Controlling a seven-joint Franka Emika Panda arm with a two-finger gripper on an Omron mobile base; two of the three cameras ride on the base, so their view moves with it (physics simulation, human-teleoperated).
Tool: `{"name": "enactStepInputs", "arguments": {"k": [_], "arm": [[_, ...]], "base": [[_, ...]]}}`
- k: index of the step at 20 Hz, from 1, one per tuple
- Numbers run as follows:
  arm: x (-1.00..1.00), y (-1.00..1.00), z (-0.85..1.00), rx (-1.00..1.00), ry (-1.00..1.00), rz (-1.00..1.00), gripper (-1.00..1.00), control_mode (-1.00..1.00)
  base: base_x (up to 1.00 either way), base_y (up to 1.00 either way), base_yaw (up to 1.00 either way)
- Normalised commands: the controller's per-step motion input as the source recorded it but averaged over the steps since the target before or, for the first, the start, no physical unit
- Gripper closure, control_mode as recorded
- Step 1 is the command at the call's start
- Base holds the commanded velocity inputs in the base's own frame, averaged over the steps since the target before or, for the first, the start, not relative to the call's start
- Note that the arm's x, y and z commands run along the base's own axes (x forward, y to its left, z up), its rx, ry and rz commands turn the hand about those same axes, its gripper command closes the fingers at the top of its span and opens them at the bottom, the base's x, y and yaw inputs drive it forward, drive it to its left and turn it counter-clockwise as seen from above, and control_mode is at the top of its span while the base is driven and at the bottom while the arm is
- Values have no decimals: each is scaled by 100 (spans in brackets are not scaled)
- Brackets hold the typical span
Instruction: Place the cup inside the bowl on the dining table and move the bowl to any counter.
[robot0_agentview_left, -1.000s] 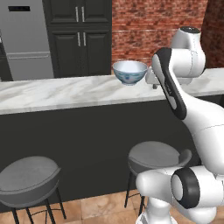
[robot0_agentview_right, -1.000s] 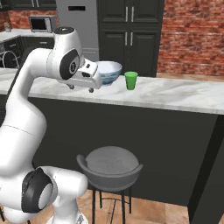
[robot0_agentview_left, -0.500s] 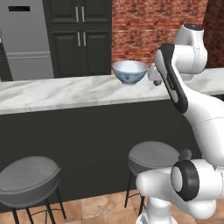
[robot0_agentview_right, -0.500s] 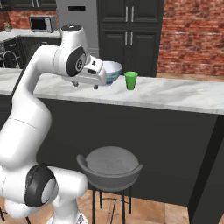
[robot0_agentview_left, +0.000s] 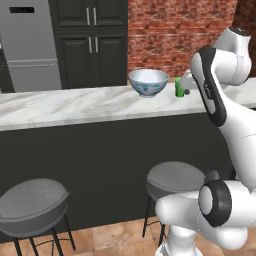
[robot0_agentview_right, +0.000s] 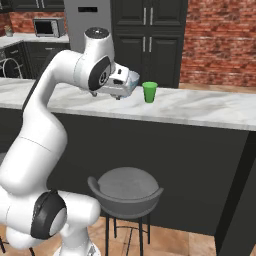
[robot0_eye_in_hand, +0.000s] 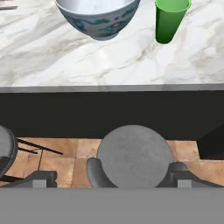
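Gripper (robot0_agentview_right: 120, 92) released, holding nothing. Green cup (robot0_eye_in_hand: 171, 20) near far edge of dining table (robot0_eye_in_hand: 131, 61), beside bowl (robot0_eye_in_hand: 98, 15): probably light, stiff, somewhat slippery; best pinched across the side walls.

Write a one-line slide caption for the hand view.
Looking down from the hand: green cup standing upright beside the blue-patterned bowl on the marble dining table, a grey stool below.

One bowl (robot0_agentview_left: 148, 82) and one green cup (robot0_agentview_left: 179, 87) stand on one marble bench (robot0_agentview_left: 65, 106). Two grey stools: one (robot0_agentview_left: 33, 206) at left, one (robot0_agentview_left: 176, 179) under the bench near the arm. One fridge (robot0_agentview_left: 29, 45).
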Motion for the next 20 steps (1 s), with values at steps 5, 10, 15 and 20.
{"name": "enactStepInputs", "arguments": {"k": [5, 10, 15, 20], "arm": [[9, -21, 23, 0, 0, 6, -100, -100], [15, -13, 28, 0, 0, 0, -100, -100], [34, -12, 20, 0, 0, -5, -100, -100], [58, -15, 2, -3, 1, -3, -100, -100]], "base": [[0, 0, 0], [0, 0, 0], [0, 0, 0], [0, 0, 0]]}}
